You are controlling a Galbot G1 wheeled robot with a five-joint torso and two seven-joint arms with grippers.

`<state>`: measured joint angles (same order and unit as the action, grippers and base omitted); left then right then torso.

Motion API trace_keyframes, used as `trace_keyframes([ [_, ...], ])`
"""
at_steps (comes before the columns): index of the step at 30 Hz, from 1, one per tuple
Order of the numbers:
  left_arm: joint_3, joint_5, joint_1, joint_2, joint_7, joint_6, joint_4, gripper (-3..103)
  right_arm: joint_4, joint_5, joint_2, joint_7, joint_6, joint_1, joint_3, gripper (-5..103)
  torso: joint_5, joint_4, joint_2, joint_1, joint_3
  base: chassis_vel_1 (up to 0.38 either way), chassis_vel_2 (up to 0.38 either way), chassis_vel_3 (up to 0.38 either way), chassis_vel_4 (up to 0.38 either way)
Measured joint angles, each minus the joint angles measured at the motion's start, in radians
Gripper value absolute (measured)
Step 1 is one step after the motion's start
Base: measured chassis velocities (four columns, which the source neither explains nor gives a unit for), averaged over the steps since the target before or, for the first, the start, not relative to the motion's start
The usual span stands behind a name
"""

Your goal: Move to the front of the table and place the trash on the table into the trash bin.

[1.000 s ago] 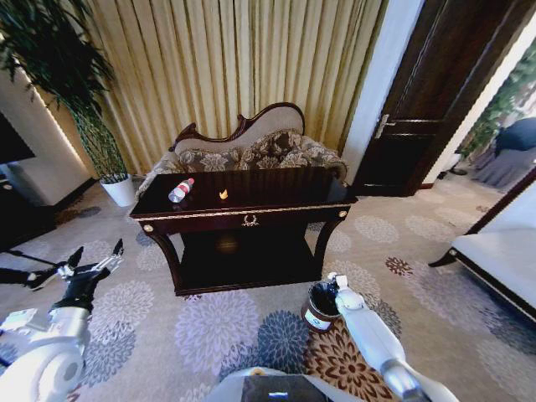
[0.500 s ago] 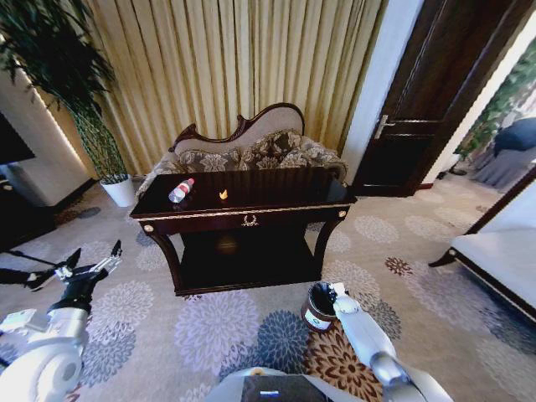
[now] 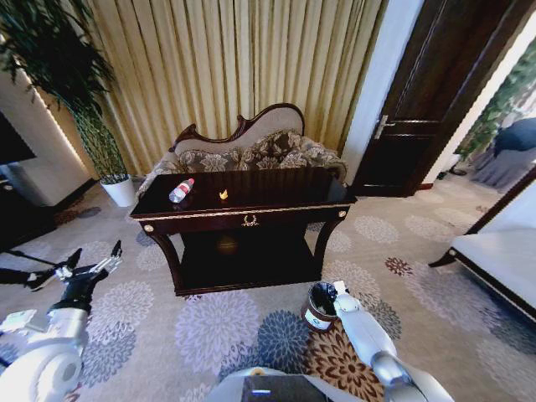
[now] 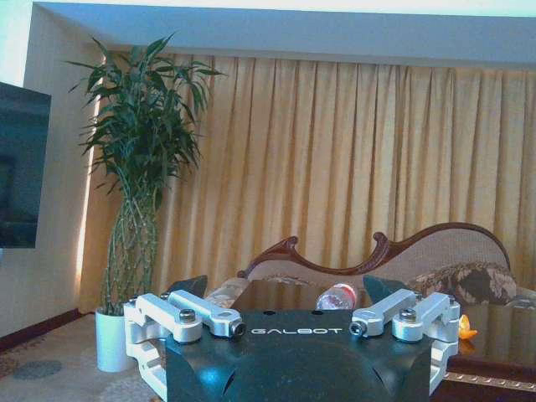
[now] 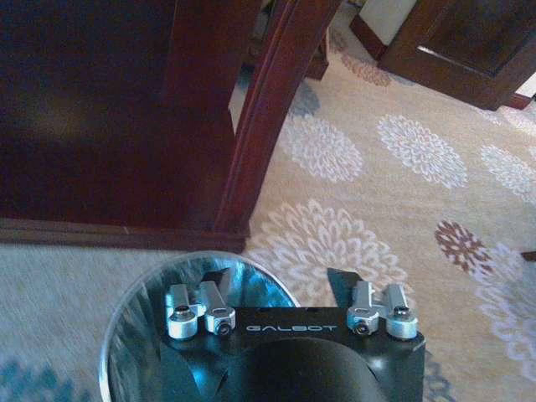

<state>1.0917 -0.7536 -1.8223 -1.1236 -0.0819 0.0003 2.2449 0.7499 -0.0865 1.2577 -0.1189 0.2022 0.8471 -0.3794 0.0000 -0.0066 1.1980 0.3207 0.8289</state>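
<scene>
The dark glossy table (image 3: 251,219) stands ahead of me in the head view. On its top lie a clear bottle with a red cap (image 3: 181,190) and a tiny orange scrap (image 3: 224,194). The left wrist view shows the bottle (image 4: 337,296) and the scrap (image 4: 466,331) beyond my left gripper (image 4: 289,289), which is open and empty. That left gripper (image 3: 90,261) is held above table height, left of the table. The round brown trash bin (image 3: 316,308) sits on the carpet by the table's right front leg. My right gripper (image 5: 280,285) hovers open over the bin's rim (image 5: 134,314), holding nothing.
A carved sofa (image 3: 251,151) stands behind the table before the curtains. A white plant pot (image 3: 120,191) is at the back left, a dark door (image 3: 410,126) at the back right, and a white-cushioned seat (image 3: 502,251) at the right. Patterned carpet lies in front.
My right gripper has dropped slightly toward me over the bin. The left arm and the things on the table have stayed put.
</scene>
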Motion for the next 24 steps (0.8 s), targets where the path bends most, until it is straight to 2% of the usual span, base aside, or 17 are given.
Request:
trace_keyframes([
  [2, 0.000, 0.000, 0.002, 0.000, 0.000, 0.000, 0.001, 100, 0.097, -0.098, -0.011, 0.000, -0.008, 0.028, 0.003, 78, 0.0002, 0.0000, 0.000, 0.000, 0.000, 0.000, 0.000, 0.000, 0.000],
  [3, 0.000, 0.000, 0.002, 0.000, 0.000, 0.000, 0.001, 100, 0.097, -0.098, -0.011, 0.000, -0.008, 0.028, 0.003, 78, 0.0002, 0.0000, 0.000, 0.000, 0.000, 0.000, 0.000, 0.000, 0.000],
  [5, -0.002, 0.000, 0.007, 0.001, 0.000, 0.001, 0.003, 100, 0.281, -0.239, -0.030, 0.000, -0.016, 0.070, 0.005, 88, -0.0001, -0.0001, 0.000, 0.000, 0.000, 0.000, 0.000, 0.000, 0.000],
  [6, -0.005, 0.000, 0.009, 0.001, 0.000, 0.003, 0.004, 100, 0.378, -0.275, -0.036, 0.000, -0.044, 0.089, 0.004, 93, 0.0000, 0.0002, 0.000, 0.000, 0.000, 0.000, 0.000, 0.000, 0.000],
  [7, -0.005, 0.000, 0.009, 0.001, 0.000, 0.003, 0.004, 100, 0.378, -0.275, -0.036, 0.000, -0.044, 0.089, 0.004, 93, 0.0000, 0.0002, 0.000, 0.000, 0.000, 0.000, 0.000, 0.000, 0.000],
  [8, -0.006, 0.000, 0.009, 0.000, -0.001, 0.004, 0.005, 100, 0.462, -0.289, -0.046, 0.000, -0.062, 0.107, 0.002, 97, 0.0002, 0.0006, 0.000, 0.000, 0.000, 0.000, 0.000, 0.000, 0.000],
  [11, -0.008, 0.001, 0.009, 0.000, -0.001, 0.005, 0.005, 100, 0.613, -0.335, -0.070, 0.000, -0.063, 0.145, -0.002, 99, -0.0003, 0.0002, 0.000, 0.000, 0.000, 0.000, 0.000, 0.000, 0.000],
  [13, -0.008, 0.001, 0.011, 0.000, -0.001, 0.006, 0.004, 100, 0.813, -0.408, -0.098, -0.001, -0.020, 0.195, -0.004, 100, -0.0003, -0.0001, 0.000, 0.000, 0.000, 0.000, 0.000, 0.000, 0.000],
  [14, -0.008, 0.001, 0.011, 0.000, -0.001, 0.006, 0.004, 100, 0.813, -0.408, -0.098, -0.001, -0.020, 0.195, -0.004, 100, -0.0003, -0.0001, 0.000, 0.000, 0.000, 0.000, 0.000, 0.000, 0.000],
  [16, -0.008, 0.001, 0.014, 0.000, -0.002, 0.008, 0.003, 100, 0.997, -0.470, -0.116, 0.000, 0.030, 0.241, 0.000, 100, -0.0001, 0.0001, 0.000, 0.000, 0.000, 0.000, 0.000, 0.000, 0.000],
  [19, -0.009, 0.002, 0.016, 0.000, -0.002, 0.008, 0.004, 100, 1.058, -0.480, -0.120, -0.001, 0.047, 0.257, 0.004, 100, 0.0000, 0.0001, 0.000, 0.000, 0.000, 0.000, 0.000, 0.000, 0.000],
  [22, -0.009, 0.011, 0.016, -0.007, -0.003, 0.011, 0.021, 100, 1.272, -0.503, -0.127, 0.000, 0.094, 0.305, 0.032, 100, -0.0001, 0.0000, 0.000, 0.000, 0.000, 0.000, 0.000, 0.000, 0.000],
  [24, -0.008, 0.013, 0.016, -0.007, -0.004, 0.012, 0.026, 100, 1.297, -0.504, -0.127, 0.000, 0.094, 0.308, 0.036, 100, -0.0002, 0.0001, 0.000, 0.000, 0.000, 0.000, 0.000, 0.000, 0.000],
])
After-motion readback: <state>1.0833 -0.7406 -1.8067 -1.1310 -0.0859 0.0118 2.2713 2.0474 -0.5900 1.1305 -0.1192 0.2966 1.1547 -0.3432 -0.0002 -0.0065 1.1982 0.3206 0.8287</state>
